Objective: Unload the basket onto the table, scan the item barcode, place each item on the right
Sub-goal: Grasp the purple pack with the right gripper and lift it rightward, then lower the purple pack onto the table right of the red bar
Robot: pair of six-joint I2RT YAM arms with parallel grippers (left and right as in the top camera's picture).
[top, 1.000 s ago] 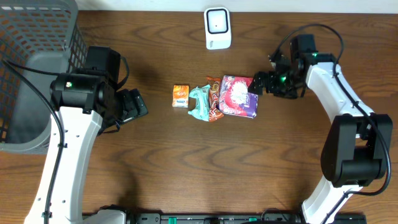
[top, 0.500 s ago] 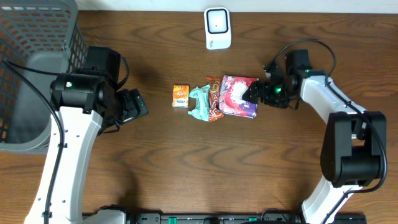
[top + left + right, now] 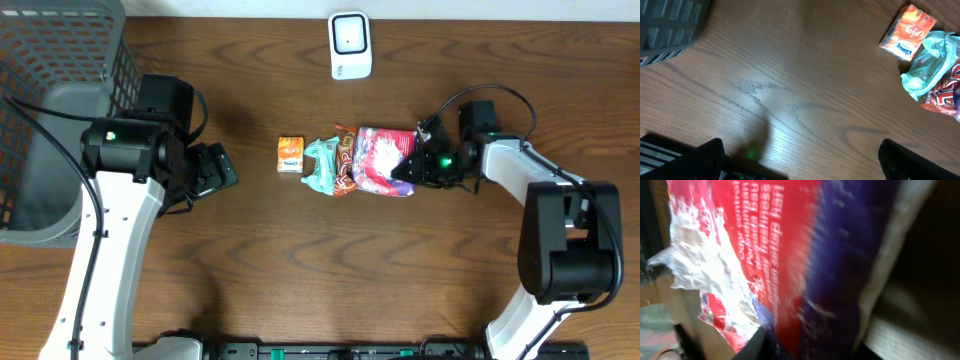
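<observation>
on the table (image 3: pixel 300 250), the right claw (image 3: pixel 406 168) pinches only an edge of the red packet (image 3: pixel 375 160), so its slick film may slip on lifting; the left claw (image 3: pixel 222 170) gapes open.

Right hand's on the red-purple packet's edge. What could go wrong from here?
1. The right hand grips only one edge of the red and purple glossy packet, so it may slip or droop when lifted.
2. The orange-red foil wrapper lies against the packet's far side and could get dragged along.

Left claw (image 3: pixel 805 162) spread; orange pack (image 3: pixel 907 32) beside teal packet (image 3: pixel 928 64).
</observation>
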